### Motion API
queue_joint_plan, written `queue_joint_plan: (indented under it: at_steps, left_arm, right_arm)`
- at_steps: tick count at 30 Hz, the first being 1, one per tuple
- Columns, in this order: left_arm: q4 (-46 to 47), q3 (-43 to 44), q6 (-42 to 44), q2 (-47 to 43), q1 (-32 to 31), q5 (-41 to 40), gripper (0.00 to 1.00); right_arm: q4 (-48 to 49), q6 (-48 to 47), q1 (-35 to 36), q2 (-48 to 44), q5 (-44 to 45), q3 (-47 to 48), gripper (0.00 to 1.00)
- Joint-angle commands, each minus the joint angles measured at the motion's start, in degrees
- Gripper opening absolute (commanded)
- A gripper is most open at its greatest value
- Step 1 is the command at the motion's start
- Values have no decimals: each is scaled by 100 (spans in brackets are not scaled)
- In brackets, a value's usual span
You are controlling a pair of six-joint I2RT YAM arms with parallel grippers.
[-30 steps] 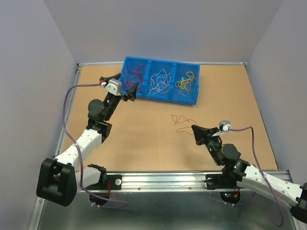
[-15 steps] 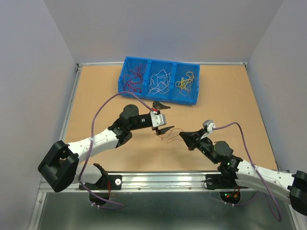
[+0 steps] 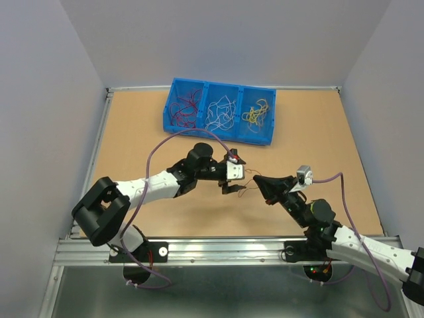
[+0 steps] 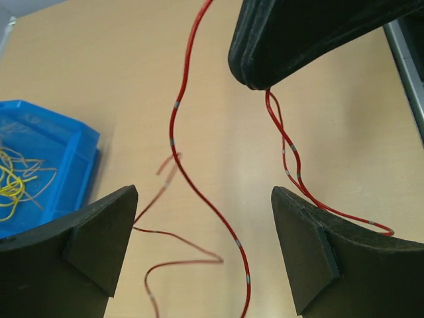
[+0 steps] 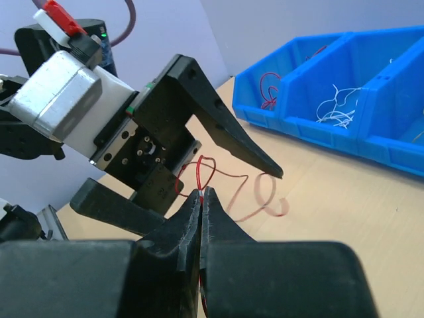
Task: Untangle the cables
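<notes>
Some thin, loopy red cables (image 4: 171, 132) | right claw (image 5: 201, 192) pinching one

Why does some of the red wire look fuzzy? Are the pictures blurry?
Left wrist view: the red wire is sharp down the middle, but its strand on the left is faint and smeared. Right wrist view: the loop past the right tool is smeared too, while the blue bin looks sharp. Top view: even light, no glare.
</notes>
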Motion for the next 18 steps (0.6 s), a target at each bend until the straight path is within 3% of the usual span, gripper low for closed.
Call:
queue_joint_plan:
  at_steps: [1, 11, 16, 18]
  left_arm:
    - [-262, 399, 131, 124, -61, 428, 91]
    - [-376, 593, 78, 168, -88, 305, 86]
    - [-1132, 716, 474, -279, 69, 59, 86]
    - [-1194, 742, 465, -464, 219, 383, 88]
  right_arm:
    - [346, -84, 8, -76, 25, -652, 1]
    - [346, -119, 17, 47, 420, -652, 1]
    - [21, -119, 17, 196, 684, -485, 1]
    - [3, -93, 17, 249, 772, -502, 1]
